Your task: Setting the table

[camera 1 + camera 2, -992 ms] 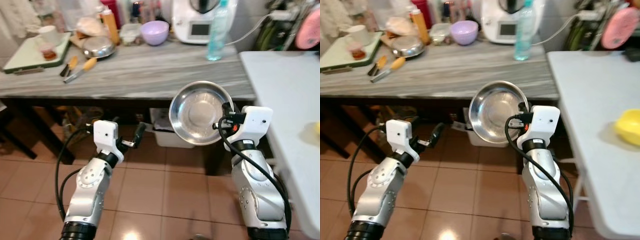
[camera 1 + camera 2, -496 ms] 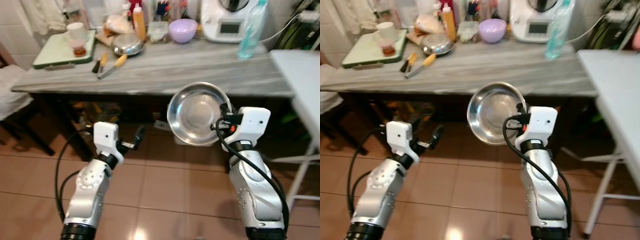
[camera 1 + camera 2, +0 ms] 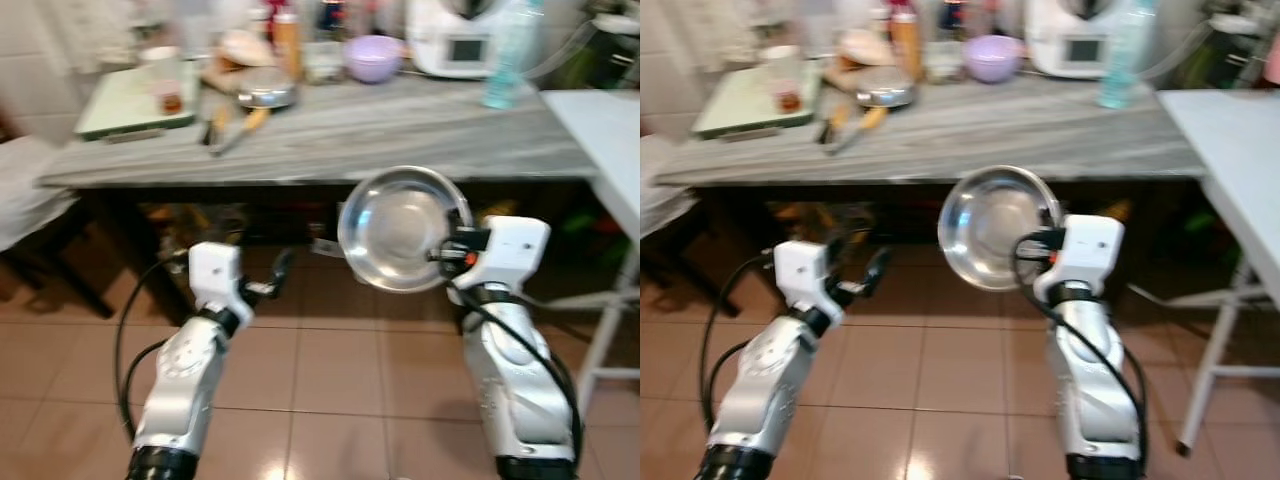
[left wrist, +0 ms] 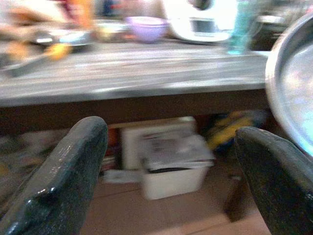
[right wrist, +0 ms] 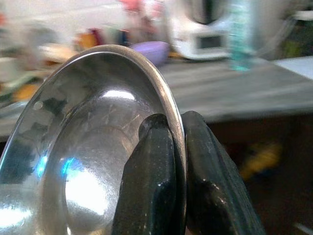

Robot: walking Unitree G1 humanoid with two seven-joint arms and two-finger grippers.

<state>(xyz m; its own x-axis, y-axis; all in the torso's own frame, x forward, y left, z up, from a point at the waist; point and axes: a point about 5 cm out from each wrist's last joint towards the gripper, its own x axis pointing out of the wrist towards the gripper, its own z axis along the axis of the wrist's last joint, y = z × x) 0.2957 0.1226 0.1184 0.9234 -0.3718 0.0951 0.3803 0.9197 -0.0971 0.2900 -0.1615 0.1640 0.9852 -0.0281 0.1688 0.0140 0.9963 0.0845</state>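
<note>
My right gripper is shut on the rim of a round steel bowl, held upright at chest height with its hollow facing me, in front of the grey counter. In the right wrist view both fingers pinch the bowl's edge. My left gripper is open and holds nothing, held level at about counter height over the tiled floor before the counter. The white table stands at the right.
The counter holds a second steel bowl, a purple bowl, knives, a green tray, a water bottle and a white appliance. A white bin sits under the counter.
The whole picture has swung sideways and is now blurred, so the camera is moving. Both arms keep the same pose, with the bowl still pinched in the right gripper.
</note>
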